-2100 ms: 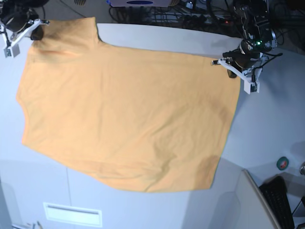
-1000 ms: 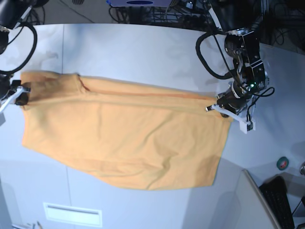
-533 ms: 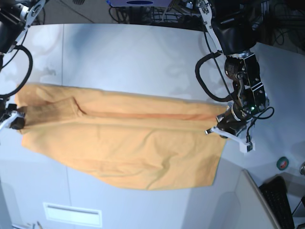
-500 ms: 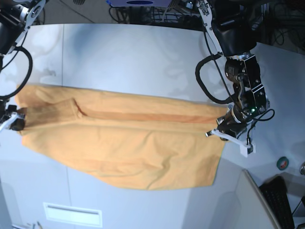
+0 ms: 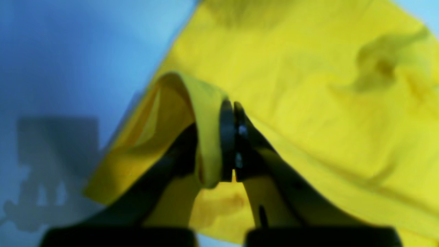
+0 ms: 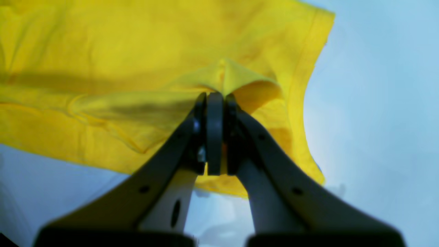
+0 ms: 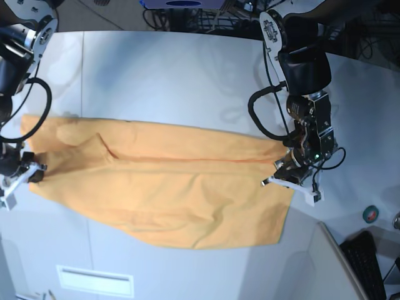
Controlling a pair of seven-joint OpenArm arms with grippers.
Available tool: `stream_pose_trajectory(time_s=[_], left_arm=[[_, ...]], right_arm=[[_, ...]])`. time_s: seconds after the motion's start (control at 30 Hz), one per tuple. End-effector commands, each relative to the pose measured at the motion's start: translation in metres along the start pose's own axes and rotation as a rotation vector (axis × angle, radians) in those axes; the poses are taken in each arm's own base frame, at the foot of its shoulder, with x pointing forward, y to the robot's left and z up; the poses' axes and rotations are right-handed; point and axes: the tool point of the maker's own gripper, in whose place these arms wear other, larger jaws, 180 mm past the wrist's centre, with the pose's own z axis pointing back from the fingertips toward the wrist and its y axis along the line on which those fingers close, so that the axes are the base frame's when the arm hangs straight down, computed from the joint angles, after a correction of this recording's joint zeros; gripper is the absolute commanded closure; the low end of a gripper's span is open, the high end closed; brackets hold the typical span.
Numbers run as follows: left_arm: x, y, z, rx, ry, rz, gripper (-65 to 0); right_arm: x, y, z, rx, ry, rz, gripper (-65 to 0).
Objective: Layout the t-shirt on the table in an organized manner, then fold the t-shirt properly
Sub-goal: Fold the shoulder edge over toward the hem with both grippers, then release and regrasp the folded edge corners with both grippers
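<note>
The orange-yellow t-shirt (image 7: 169, 194) lies on the pale table (image 7: 187, 75), its far part doubled over toward the near side in a long horizontal band. On the right of the base view, my left gripper (image 7: 286, 181) is shut on the shirt's right edge. The left wrist view shows its jaws (image 5: 233, 106) pinched together on a fold of the t-shirt (image 5: 308, 85). At the left side my right gripper (image 7: 26, 176) is shut on the other end. In its wrist view, cloth of the t-shirt (image 6: 103, 51) peaks out of the closed right gripper (image 6: 214, 97).
Cables (image 7: 219, 15) run along the table's far edge. A small round green and red object (image 7: 371, 214) and a black keyboard (image 7: 365, 265) sit at the near right. A thin seam (image 7: 83, 75) crosses the tabletop. A white slotted panel (image 7: 95, 280) is at the front.
Both grippers have moved toward the front with the shirt's far edge, so the folded-over band reaches lower over the shirt. Their grips stayed shut.
</note>
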Motion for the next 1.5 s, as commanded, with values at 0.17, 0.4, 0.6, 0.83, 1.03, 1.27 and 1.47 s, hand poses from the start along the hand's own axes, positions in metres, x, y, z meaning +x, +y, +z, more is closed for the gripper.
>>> stream_pose_trajectory(time_s=[0.17,0.4,0.6,0.83,1.03,1.27,1.47], left_arm=[[0.029,-0.013,-0.004,-0.027,-0.057,0.009,0.0],[0.036,-0.016,-0.005,-0.031,-0.068,0.011,0.0],[0.039,-0.014,-0.003,-0.033,-0.08,0.031,-40.2],[0.074,0.016,0.021,-0.1,-0.212,0.306,-61.5],[0.032,0.063,0.065,-0.057,-0.227,0.255,-61.7],[-0.025,0.088,0.078,-0.009,-0.132,0.272,-61.7],[-0.042,0.091,0.061,0.0,-0.074,0.314,-61.7]], right_arm=[[0.017,0.0,0.0,0.011,-0.051,-0.006,0.0],[0.018,-0.002,0.001,0.009,-0.057,-0.011,-3.3],[0.027,-0.004,0.003,0.005,-0.127,-0.025,-33.5],[0.015,-0.04,0.041,-0.098,-0.26,-0.17,-32.6],[-0.044,-0.035,0.069,-0.176,-0.257,-0.233,-33.8],[-0.118,-0.037,0.047,-0.155,-0.146,-0.474,-40.2],[-0.144,-0.031,0.034,-0.127,-0.097,-0.551,-31.2]])
